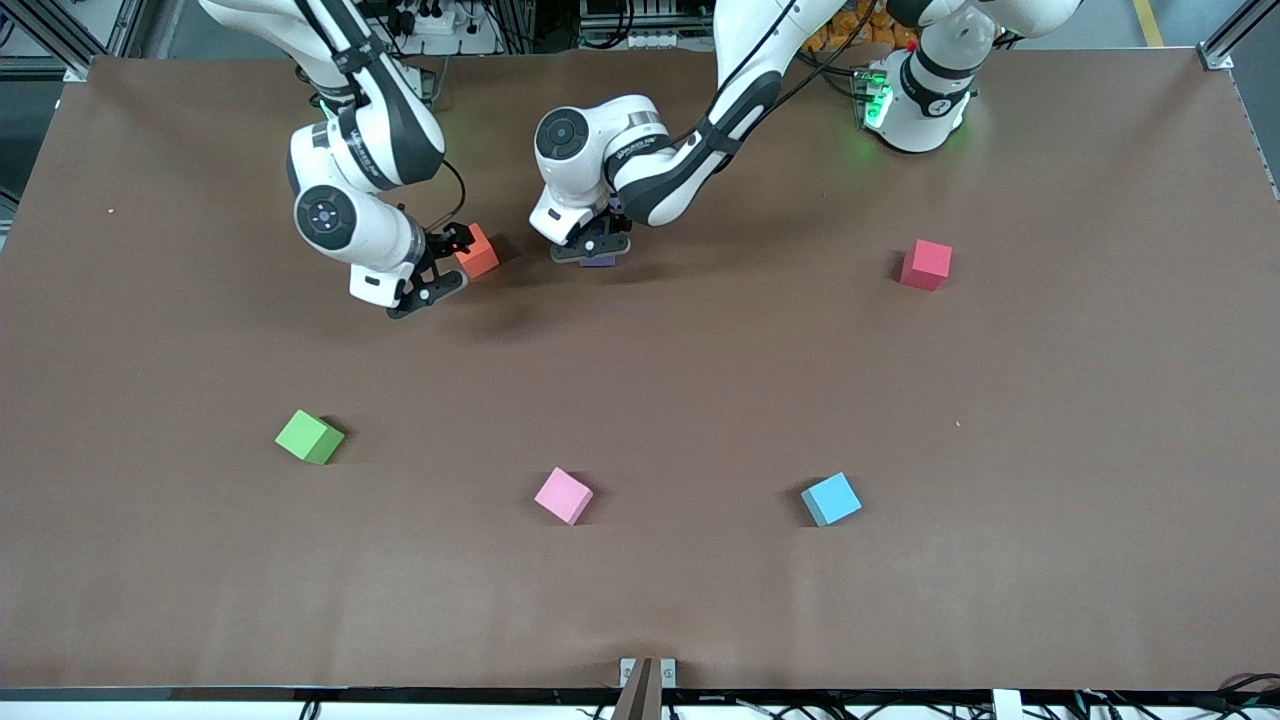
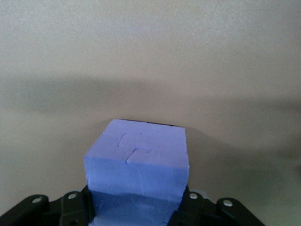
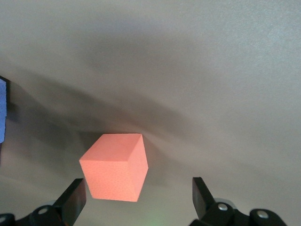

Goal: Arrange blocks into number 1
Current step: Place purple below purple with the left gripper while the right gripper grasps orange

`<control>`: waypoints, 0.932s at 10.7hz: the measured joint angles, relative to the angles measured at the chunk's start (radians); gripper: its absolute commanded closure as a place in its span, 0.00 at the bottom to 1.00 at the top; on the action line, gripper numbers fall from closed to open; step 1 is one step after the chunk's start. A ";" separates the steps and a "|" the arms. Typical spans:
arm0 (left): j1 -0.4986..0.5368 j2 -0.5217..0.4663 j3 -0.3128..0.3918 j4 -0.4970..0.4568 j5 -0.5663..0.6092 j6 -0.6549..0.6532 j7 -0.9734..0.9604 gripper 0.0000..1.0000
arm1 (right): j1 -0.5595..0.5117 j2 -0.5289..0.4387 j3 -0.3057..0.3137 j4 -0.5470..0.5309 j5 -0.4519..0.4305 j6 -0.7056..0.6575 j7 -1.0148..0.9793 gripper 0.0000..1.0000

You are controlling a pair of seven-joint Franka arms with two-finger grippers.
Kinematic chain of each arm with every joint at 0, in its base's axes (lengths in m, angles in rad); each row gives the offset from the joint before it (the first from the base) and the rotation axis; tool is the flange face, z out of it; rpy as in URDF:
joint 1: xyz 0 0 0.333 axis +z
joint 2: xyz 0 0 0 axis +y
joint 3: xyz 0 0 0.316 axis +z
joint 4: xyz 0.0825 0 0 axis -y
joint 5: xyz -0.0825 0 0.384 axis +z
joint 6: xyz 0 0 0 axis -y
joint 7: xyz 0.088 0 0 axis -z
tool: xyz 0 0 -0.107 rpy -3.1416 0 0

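Purple block (image 2: 136, 165) is being gripped by left gripper (image 1: 592, 247) at table's middle, near the bases. Right gripper (image 1: 437, 268), jaws wide, is being held beside orange block (image 1: 478, 250). Judged next: grasping the orange, aligning beside purple.

Six small matte foam cubes were counted in all, one of each colour. One orange foam cube (image 1: 478, 250) was seen up near the arms' bases, and one purple foam cube (image 1: 598, 259) was mostly hidden under a gripper there. One red foam cube (image 1: 926, 265) was spotted toward the left arm's end. Lower down, one green foam cube (image 1: 309, 437), one pink foam cube (image 1: 563, 495) and one light blue foam cube (image 1: 831, 499) were counted. Two white robot arms were tallied, each with one black two-finger gripper. One brown table (image 1: 700, 380) was counted.
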 measured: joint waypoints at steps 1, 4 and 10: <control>-0.003 0.004 0.000 0.001 0.000 0.000 0.000 0.65 | -0.023 0.000 -0.002 -0.003 0.003 0.000 -0.036 0.00; -0.011 0.006 0.000 0.003 0.000 0.000 0.000 0.00 | -0.030 0.000 -0.002 -0.007 0.006 0.000 -0.058 0.00; -0.010 -0.008 0.023 0.026 0.001 -0.030 -0.011 0.00 | 0.013 0.034 0.001 -0.016 0.045 0.000 -0.059 0.00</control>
